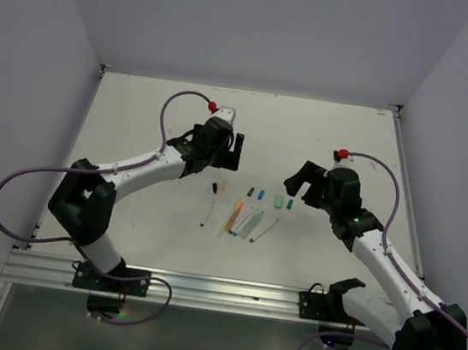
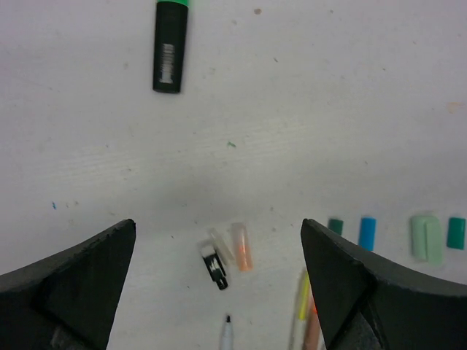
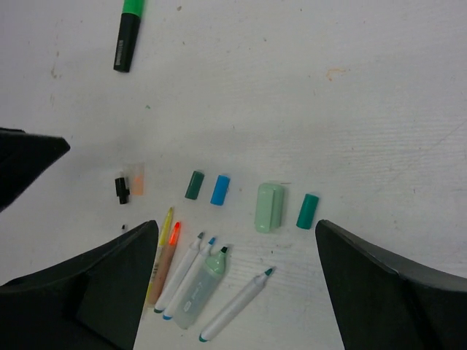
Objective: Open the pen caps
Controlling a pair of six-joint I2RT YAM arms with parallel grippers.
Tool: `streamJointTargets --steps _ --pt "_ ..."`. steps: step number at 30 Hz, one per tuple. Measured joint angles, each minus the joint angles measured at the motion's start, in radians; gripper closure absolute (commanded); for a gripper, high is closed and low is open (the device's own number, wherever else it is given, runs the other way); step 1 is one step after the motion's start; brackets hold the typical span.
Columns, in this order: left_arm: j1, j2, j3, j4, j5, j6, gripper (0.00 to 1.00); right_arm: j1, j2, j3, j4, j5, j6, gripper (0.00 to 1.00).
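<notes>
My left pincer (image 1: 230,155) and right pincer (image 1: 297,176) both gape, holding nothing. White scuffed counter (image 1: 137,128), pale walls (image 1: 262,23). Stubby pen caps (image 3: 220,189), black, blue, mint, green, lie loose mid-counter in 1 row beside uncapped pens (image 3: 189,278).

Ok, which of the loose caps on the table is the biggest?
The pale mint cap, lying between the blue cap and the teal cap; it is clearly wider and longer than the rest.

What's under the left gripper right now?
Below the open left gripper: a black cap, an orange cap beside it, and a pen tip, all on the table. Its fingers cover the table behind them.
</notes>
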Motion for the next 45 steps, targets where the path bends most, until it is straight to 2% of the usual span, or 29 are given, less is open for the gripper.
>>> streamJointTargets --steps 2,11,24,26,31,37,41,45 --pt "0.054 0.039 0.026 0.014 0.008 0.043 0.05 0.0 -0.019 -0.015 0.012 0.0 -0.009 0.02" --pt "0.222 0.286 0.178 0.082 0.102 0.183 0.17 0.0 -0.112 -0.085 0.087 0.0 -0.037 0.02" --pt "0.265 0.538 0.375 0.137 0.2 0.286 0.4 0.0 -0.113 -0.105 0.124 -0.027 -0.053 0.01" --pt "0.27 0.568 0.396 0.144 0.206 0.294 0.46 0.0 -0.113 -0.111 0.128 -0.027 -0.053 0.02" --pt "0.272 0.592 0.413 0.159 0.216 0.312 0.52 0.0 -0.113 -0.122 0.131 -0.029 -0.053 0.02" --pt "0.272 0.597 0.41 0.175 0.235 0.321 0.78 0.0 -0.113 -0.126 0.137 -0.031 -0.053 0.02" --pt "0.272 0.558 0.324 0.254 0.267 0.317 0.95 0.0 -0.113 -0.126 0.149 -0.038 -0.053 0.03" --pt "0.263 0.467 0.19 0.277 0.291 0.309 1.0 0.0 -0.105 -0.126 0.167 -0.068 -0.05 0.04"
